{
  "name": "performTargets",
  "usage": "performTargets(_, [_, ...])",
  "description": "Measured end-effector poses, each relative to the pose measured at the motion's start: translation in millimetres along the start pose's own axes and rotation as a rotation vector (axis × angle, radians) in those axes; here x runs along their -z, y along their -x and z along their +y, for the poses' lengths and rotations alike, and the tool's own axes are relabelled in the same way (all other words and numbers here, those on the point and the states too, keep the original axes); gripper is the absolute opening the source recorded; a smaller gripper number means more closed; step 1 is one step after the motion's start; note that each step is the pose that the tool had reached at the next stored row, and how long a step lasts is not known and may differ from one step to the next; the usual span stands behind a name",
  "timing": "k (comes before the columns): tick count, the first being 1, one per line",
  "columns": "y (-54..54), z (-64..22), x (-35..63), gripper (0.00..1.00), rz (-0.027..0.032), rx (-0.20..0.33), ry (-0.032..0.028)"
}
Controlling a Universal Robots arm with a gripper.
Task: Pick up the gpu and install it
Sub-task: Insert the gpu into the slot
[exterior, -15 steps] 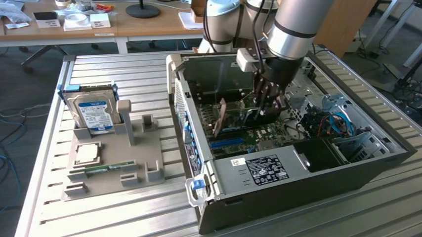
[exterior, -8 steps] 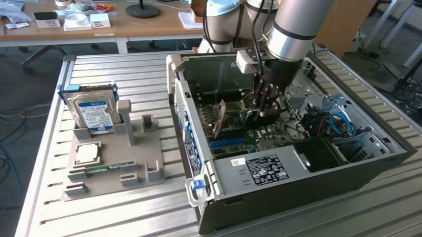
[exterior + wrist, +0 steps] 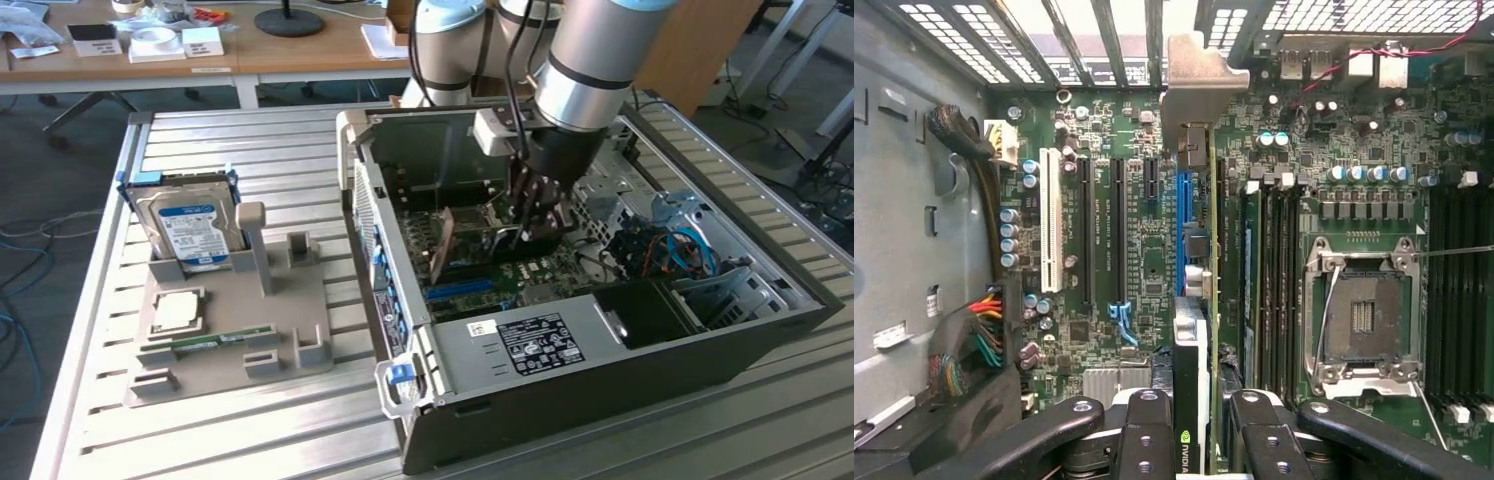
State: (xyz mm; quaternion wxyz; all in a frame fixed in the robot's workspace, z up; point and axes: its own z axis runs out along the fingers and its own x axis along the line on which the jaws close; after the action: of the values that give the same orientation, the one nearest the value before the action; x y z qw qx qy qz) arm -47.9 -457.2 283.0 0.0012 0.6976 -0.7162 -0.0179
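Clearly, the gripper [image 3: 538, 232] was clamped on the gpu [image 3: 1192, 380]. In the wrist view one dark finger [image 3: 1144, 440] pressed on each face of the card, and the card stood on its edge between them. The arm [image 3: 587, 70] hung from twelve o'clock of the exterior view into the open case [image 3: 601, 345]. The case lay on its side on the table [image 3: 254, 140] and took the centre and the three o'clock part of that view. The gpu was inside the case, over the board [image 3: 1134, 260]. It ran along the blue slot [image 3: 1181, 230], just beside it, and its silver bracket [image 3: 1199, 80] pointed to the vented rear wall. Whether its lower edge sat in a slot, I could not tell. On the far side of the card from the blue slot were the memory slots [image 3: 1279, 290] and then the socket [image 3: 1359, 320]. Outside the case, at nine o'clock of the exterior view, a grey holder [image 3: 227, 300] lay on the table, well apart from the gripper. A drive [image 3: 194, 225] with a blue label stood upright at the holder's ten o'clock corner, and a small green stick [image 3: 214, 343] lay flat near its seven o'clock part.
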Motion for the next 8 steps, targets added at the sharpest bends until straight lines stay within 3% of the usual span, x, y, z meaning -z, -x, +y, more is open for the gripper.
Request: performTargets(8, [-1.6, 0.3, -2.6, 0.27, -0.0001, 0.000, 0.0000])
